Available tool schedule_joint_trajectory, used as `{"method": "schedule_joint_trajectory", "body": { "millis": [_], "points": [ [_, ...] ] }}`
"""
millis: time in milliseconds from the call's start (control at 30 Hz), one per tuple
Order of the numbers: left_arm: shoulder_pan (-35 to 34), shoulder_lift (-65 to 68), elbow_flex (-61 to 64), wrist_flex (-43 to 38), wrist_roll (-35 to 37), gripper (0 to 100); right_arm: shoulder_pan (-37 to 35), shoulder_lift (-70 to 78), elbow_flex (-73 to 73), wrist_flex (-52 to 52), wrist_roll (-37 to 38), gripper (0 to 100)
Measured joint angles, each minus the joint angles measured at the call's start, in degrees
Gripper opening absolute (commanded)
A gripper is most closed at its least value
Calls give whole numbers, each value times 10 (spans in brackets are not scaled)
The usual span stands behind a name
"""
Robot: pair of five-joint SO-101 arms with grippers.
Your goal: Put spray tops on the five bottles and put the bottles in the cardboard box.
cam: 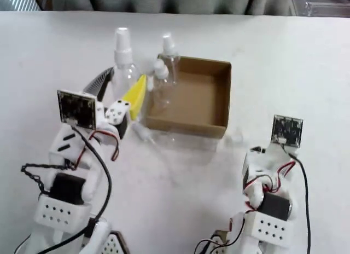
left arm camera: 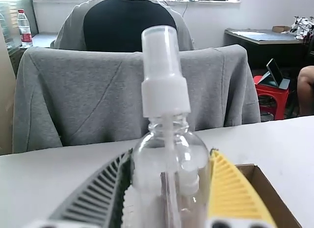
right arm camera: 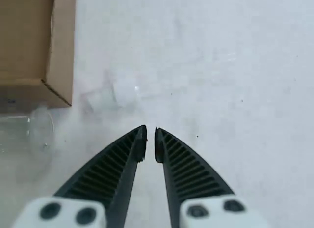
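A white surface [cam: 306,73] spreads across the scene. Just beyond its far edge, a grey sweatshirt [left arm camera: 73,100] is draped over a chair back. Farther back in the room, a water bottle [left arm camera: 24,27] with a red label stands upright, a dark tablet [left arm camera: 274,73] leans on a red stool [left arm camera: 273,93], and a desk [left arm camera: 255,36] stands behind them.

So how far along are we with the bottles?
Done: rear bottle and nearer bottle, both spray-topped, appear to stand in the cardboard box. In hand: left tool grips a topped third bottle beside the box. Left: boxing it, plus the other two bottles.
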Motion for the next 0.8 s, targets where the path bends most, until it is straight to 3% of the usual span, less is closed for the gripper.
{"method": "schedule_joint_trajectory", "body": {
  "millis": [233,467,800],
  "points": [
    [20,101,0,-82,0,20,7,-156,111,5,1,15],
    [32,213,0,-177,46,20,16,-164,115,27,1,15],
    [32,324,8,-294,53,20,16,-164,115,27,1,15]
  ]
}}
